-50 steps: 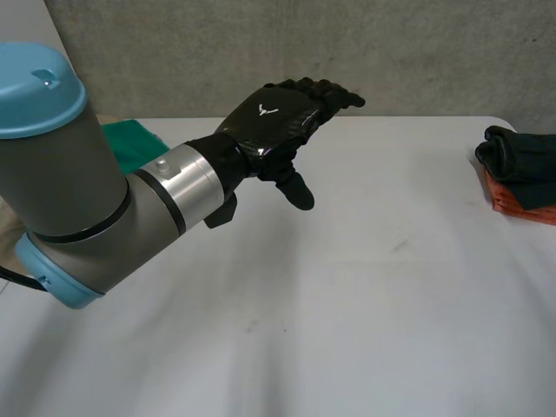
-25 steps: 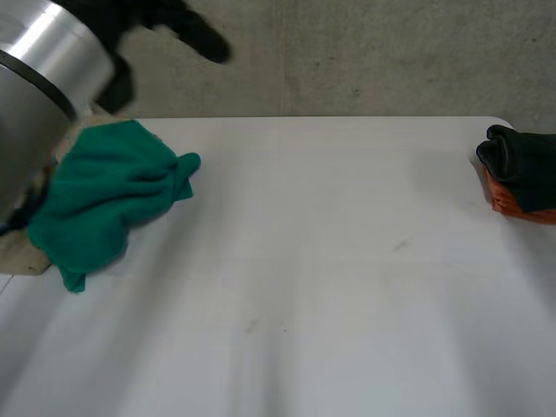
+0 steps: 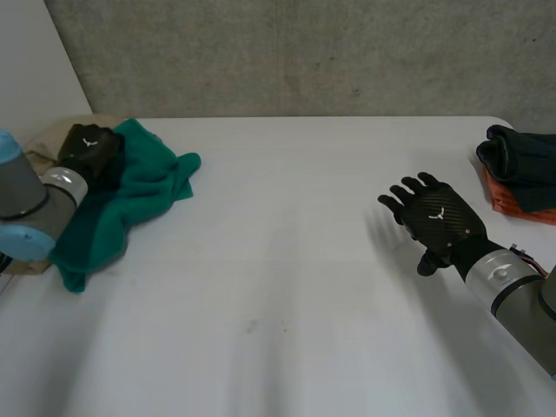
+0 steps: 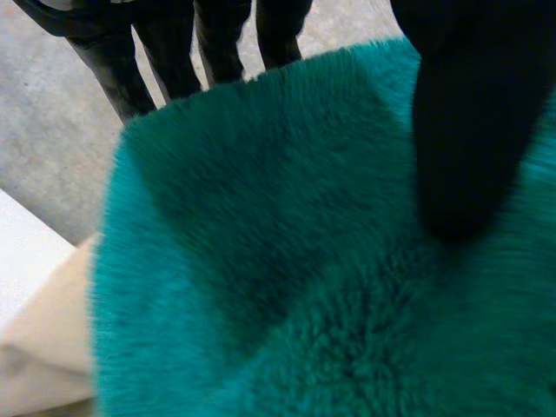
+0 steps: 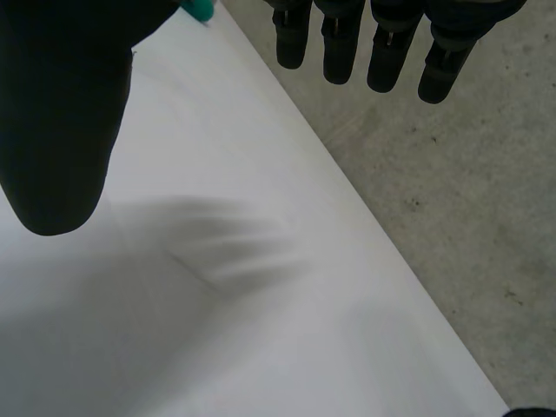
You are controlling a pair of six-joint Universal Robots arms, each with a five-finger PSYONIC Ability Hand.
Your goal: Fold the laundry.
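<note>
Plainly, white emblem (image 3: 440, 214) on right hand (image 3: 432, 231)

Two hands and some cloths on a white desk.
The left hand (image 3: 87, 148) is seen on top of a green cloth (image 3: 130, 204) at one end of the desk (image 3: 287, 278), and a beige cloth (image 3: 36, 146) is tucked under the green cloth. The right hand (image 3: 434, 221) is held over the bare desk with its fingers spread out straight. Near it, a dark cloth (image 3: 521, 156) is stacked on an orange cloth (image 3: 512, 201).
</note>
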